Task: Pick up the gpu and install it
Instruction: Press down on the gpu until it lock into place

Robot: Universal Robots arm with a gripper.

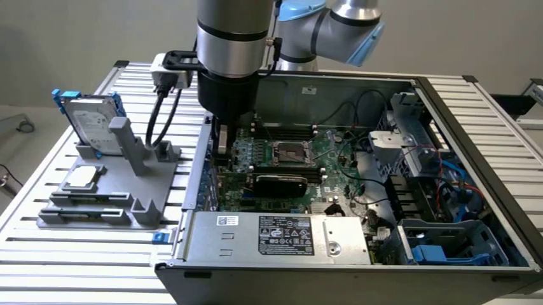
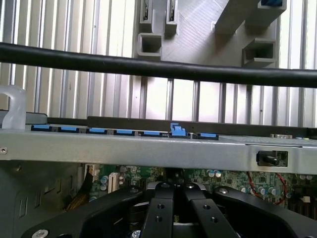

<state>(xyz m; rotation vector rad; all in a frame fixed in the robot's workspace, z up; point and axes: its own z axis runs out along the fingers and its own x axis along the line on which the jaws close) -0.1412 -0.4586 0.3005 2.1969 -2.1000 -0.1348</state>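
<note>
The gpu, a flat card with a black shroud, lies across the green motherboard inside the open computer case, just below the processor socket. My gripper reaches down into the case beside its wall on the exterior view's left, close to the gpu's end on that side. I cannot tell whether it touches the card. In the wrist view the black fingers stand pressed together, shut, with nothing visible between them at the gripper, and the motherboard lies beyond them.
A grey fixture on the slatted table holds a blue-framed hard drive and a small silver processor chip. A power supply fills the case's near end. The case's metal wall and a black cable cross the wrist view.
</note>
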